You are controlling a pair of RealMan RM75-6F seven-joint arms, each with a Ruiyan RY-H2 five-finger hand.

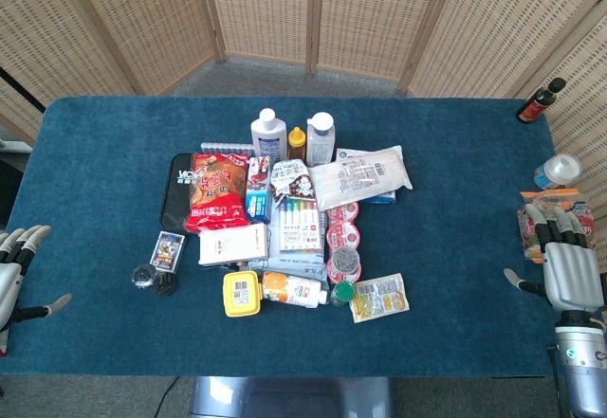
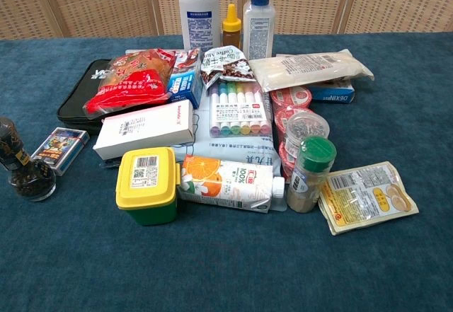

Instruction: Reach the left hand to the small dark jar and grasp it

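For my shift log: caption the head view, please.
Left hand open at the table edge, apart from the small dark jar beside the grocery pile.

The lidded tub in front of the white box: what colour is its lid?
Yellow, with a barcode sticker on top; the tub body below looks green. The chest view shows it best.

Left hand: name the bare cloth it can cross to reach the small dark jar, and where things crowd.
Bare blue cloth runs from the left hand to the small dark jar. The card box sits close on the jar's far right, with the yellow tub farther right. The central pile is crowded.
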